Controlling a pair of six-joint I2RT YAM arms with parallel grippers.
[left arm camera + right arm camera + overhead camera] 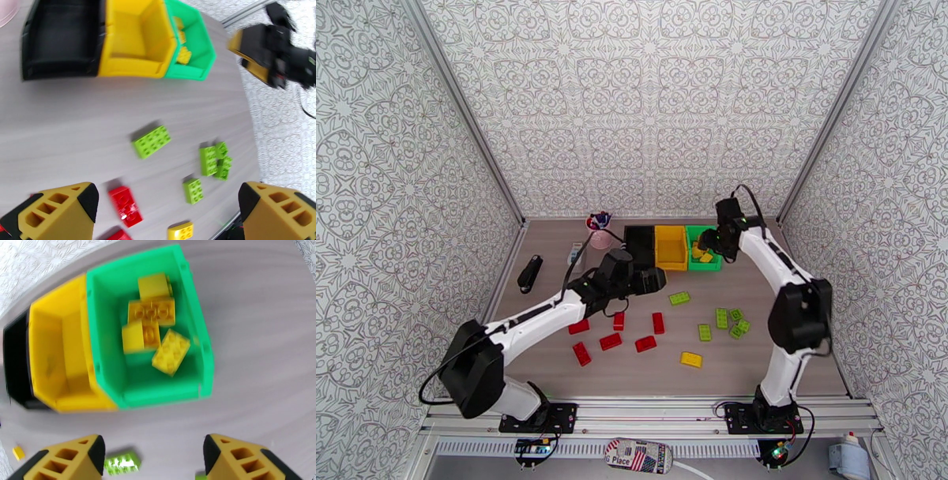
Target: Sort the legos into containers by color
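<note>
The right fingers (71,461) hang parted and empty at the green bin (158,396), centre of the right wrist view, where several yellow legos (152,313) lie; a clean finish likely means lifting straight up, clear of the rim. The left fingers (59,209) gape wide, holding nothing, over the table (79,118), and would do best to square across one lone brick, such as the green lego (152,141) at the middle of the left wrist view, well apart from its neighbours.

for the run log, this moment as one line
left gripper open, over table | right gripper open, over green bin | yellow bricks in green bin
</note>
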